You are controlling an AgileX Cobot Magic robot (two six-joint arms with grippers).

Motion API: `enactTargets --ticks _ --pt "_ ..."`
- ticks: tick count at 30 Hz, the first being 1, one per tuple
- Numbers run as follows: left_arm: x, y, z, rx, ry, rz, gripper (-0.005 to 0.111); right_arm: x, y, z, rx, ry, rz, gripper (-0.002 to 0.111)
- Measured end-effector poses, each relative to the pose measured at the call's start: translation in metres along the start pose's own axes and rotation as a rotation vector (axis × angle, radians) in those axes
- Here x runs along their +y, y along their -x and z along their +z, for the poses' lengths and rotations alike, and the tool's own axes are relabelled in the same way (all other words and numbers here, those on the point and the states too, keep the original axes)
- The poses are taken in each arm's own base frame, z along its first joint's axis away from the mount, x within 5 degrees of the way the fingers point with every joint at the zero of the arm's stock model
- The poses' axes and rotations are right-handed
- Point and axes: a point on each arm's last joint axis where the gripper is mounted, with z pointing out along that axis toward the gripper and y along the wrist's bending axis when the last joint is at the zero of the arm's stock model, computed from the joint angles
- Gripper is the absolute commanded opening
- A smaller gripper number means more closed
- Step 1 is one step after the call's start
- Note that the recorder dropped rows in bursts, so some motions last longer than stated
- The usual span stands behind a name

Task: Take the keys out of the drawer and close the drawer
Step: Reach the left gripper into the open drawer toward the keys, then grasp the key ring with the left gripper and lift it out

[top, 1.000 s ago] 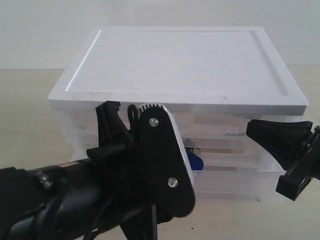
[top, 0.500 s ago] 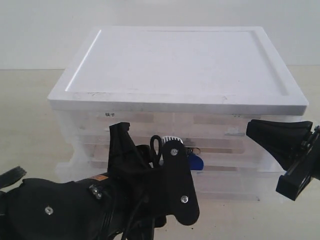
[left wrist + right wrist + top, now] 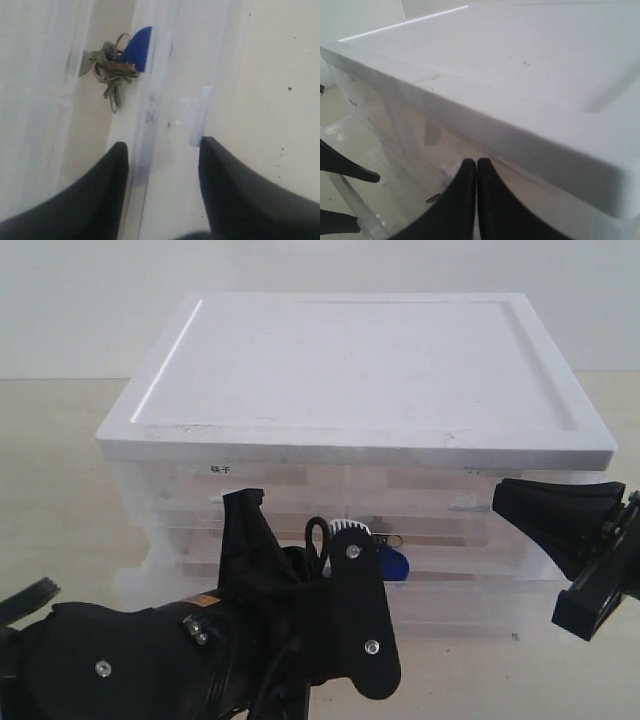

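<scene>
The keys, a silver bunch with a blue fob, lie inside the translucent drawer. My left gripper is open and straddles the drawer's front wall. One finger is over the inside, the other outside beside the white tab handle. The keys lie apart from both fingers. In the exterior view the blue fob and a bit of the silver keys show in the drawer, beside my left arm. My right gripper is shut and empty, and hovers by the cabinet's front right.
The white cabinet top overhangs the translucent drawers. A small label marks the upper left drawer. Beige table surrounds the cabinet. My left arm hides the cabinet's lower centre in the exterior view.
My left arm has dropped lower in front of the cabinet, uncovering the upper drawer fronts and the label. The right gripper has not moved.
</scene>
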Motion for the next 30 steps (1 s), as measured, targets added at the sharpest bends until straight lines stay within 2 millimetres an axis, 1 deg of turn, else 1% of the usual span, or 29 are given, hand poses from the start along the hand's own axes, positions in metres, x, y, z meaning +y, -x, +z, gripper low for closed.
enactTargets --ticks 11,17,20,24,25,26,27,28,30 --pt "-0.022 -0.005 -0.028 -0.051 -0.057 0.031 0.004 0.000 0.000 0.000 0.000 0.000 0.000 0.000" --pt "-0.032 -0.005 -0.035 -0.051 -0.045 0.072 0.004 0.000 0.000 0.000 0.000 0.000 0.000 0.000" --pt "-0.030 -0.006 -0.036 -0.040 -0.022 0.074 0.004 0.000 0.000 0.000 0.000 0.000 0.000 0.000" --pt "-0.032 -0.005 -0.038 -0.056 -0.042 0.070 0.006 0.000 0.000 0.000 0.000 0.000 0.000 0.000" --pt "-0.032 -0.005 -0.038 -0.058 -0.042 0.070 0.008 0.000 0.000 0.000 0.000 0.000 0.000 0.000" --pt "-0.031 -0.005 -0.038 -0.057 -0.040 0.069 0.014 0.000 0.000 0.000 0.000 0.000 0.000 0.000" --pt "-0.031 -0.005 -0.038 -0.059 -0.040 0.066 0.025 0.000 0.000 0.000 0.000 0.000 0.000 0.000" --pt "-0.030 -0.004 -0.040 -0.065 -0.040 0.055 0.040 0.000 0.000 0.000 0.000 0.000 0.000 0.000" --pt "-0.025 -0.002 -0.049 -0.102 -0.048 0.002 0.061 0.000 0.000 0.000 0.000 0.000 0.000 0.000"
